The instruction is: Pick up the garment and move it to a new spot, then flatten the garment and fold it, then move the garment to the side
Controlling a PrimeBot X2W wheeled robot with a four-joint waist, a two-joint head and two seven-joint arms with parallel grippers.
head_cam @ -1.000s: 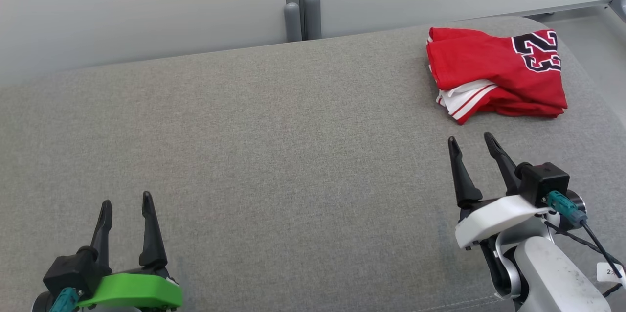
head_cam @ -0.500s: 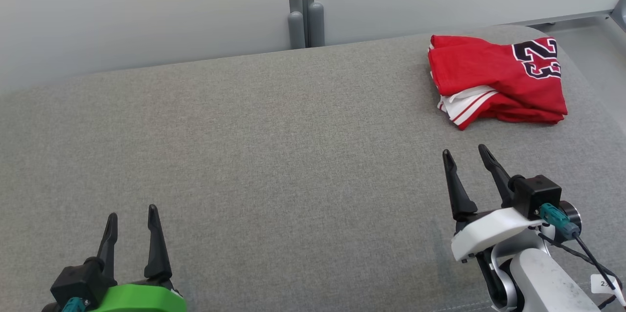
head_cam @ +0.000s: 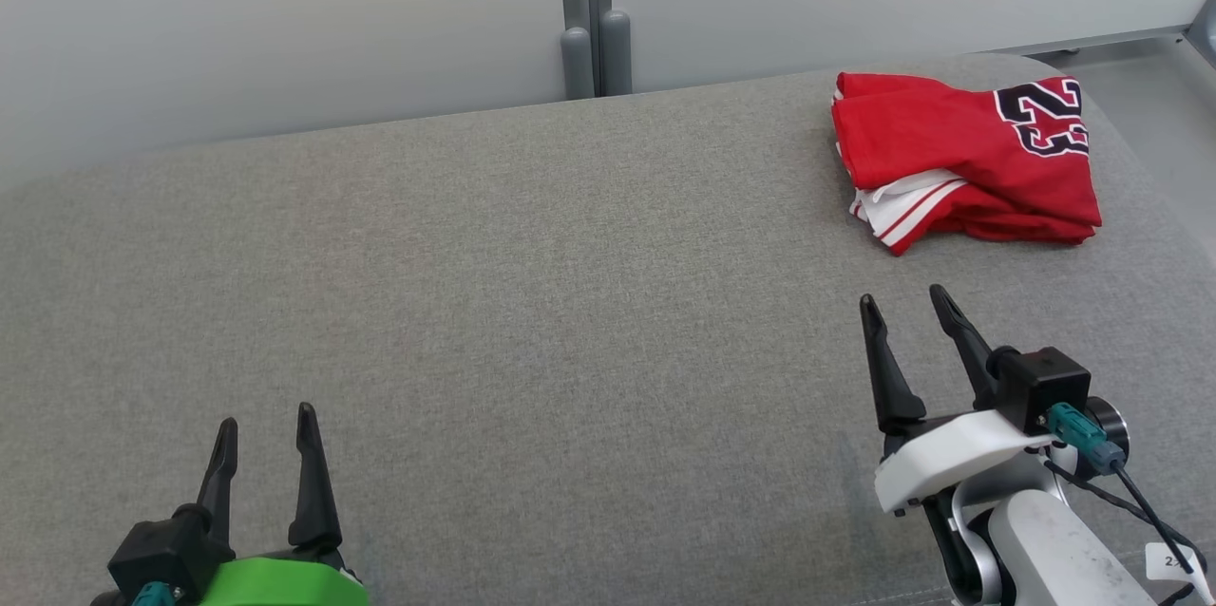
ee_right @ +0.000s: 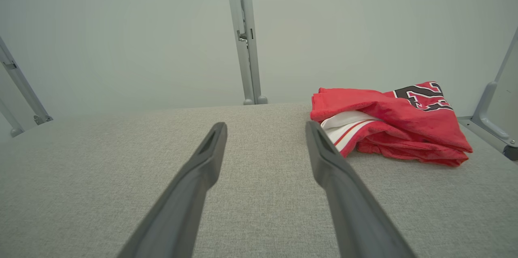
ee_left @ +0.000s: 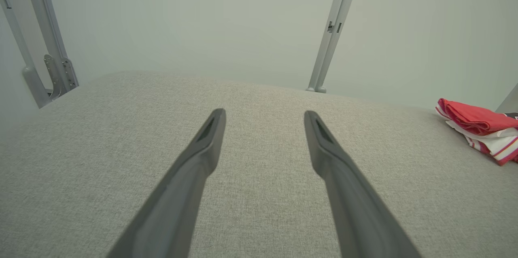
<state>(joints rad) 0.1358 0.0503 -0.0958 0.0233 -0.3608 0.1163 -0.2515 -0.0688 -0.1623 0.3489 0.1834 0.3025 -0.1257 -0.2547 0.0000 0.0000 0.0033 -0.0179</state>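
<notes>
head view, garment: the red garment (head_cam: 969, 160), with white striped trim and a black number, lies folded on the grey padded surface (head_cam: 532, 302) at about 2 o'clock, near the far right corner.
head view, left gripper: the left gripper (head_cam: 267, 416) sits at 7 o'clock, fingers pointing to 12 and spread wide, nothing between them, well apart from the garment.
head view, right gripper: the right gripper (head_cam: 902, 295) sits at 4 o'clock, fingers spread wide and empty; the garment lies near, at its 1 o'clock, not touching.
head view, post: a grey post (head_cam: 594, 8) stands at 12 o'clock behind the surface.
left wrist view, fingers: wide apart over bare fabric, holding nothing.
left wrist view, garment: at 3 o'clock, by the frame edge, well apart.
right wrist view, fingers: wide apart, holding nothing.
right wrist view, garment: at 2 o'clock, near the tip of the finger on that side.
</notes>
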